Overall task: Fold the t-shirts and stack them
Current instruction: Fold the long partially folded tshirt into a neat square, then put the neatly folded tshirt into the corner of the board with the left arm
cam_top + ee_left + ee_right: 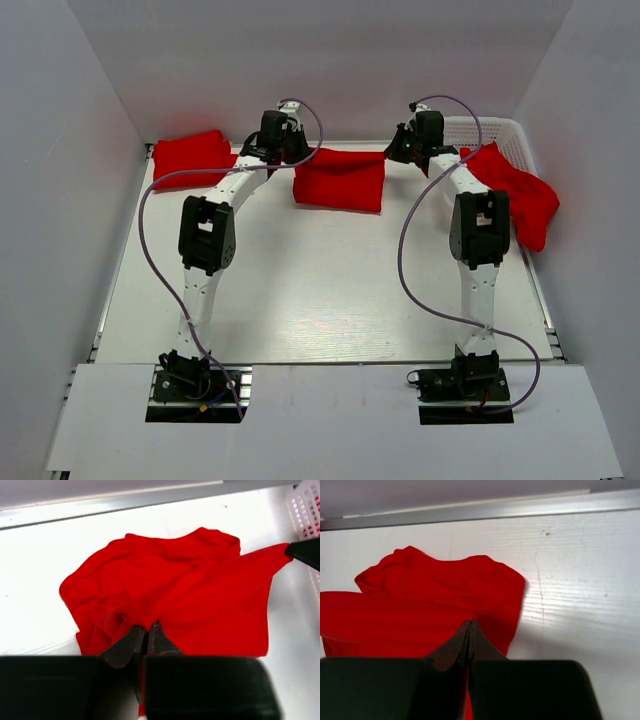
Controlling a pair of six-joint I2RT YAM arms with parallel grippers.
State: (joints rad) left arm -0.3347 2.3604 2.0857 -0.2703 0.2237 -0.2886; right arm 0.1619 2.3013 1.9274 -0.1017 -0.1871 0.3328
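- A left red t-shirt [190, 155] lies folded in the far left corner of the white table [320, 300], just left of the left arm's wrist.
- The left gripper [146, 635] reaches to the far side of the table. Its two dark fingers [127, 647] are pressed together, with a fold of red cloth pinched between the tips.
- The cloth belongs to the middle red t-shirt [340, 180], which sits at the far centre of the table between the two wrists. Its upper edge runs from one gripper to the other. The left wrist view shows one corner drawn out to a point on the right, while the rest lies rumpled on the table behind.
- The right gripper [469, 632] is clamped on the opposite side of the same garment, fingers closed tight with no gap showing and red fabric coming out from between them. From the right wrist view, the shirt spreads to the left and the bare table lies to the right.
- A white mesh basket [495, 130] stands in the far right corner.
- A right red t-shirt [520, 200] is draped over the basket's near rim and hangs down along the right edge of the table, beside the right arm.
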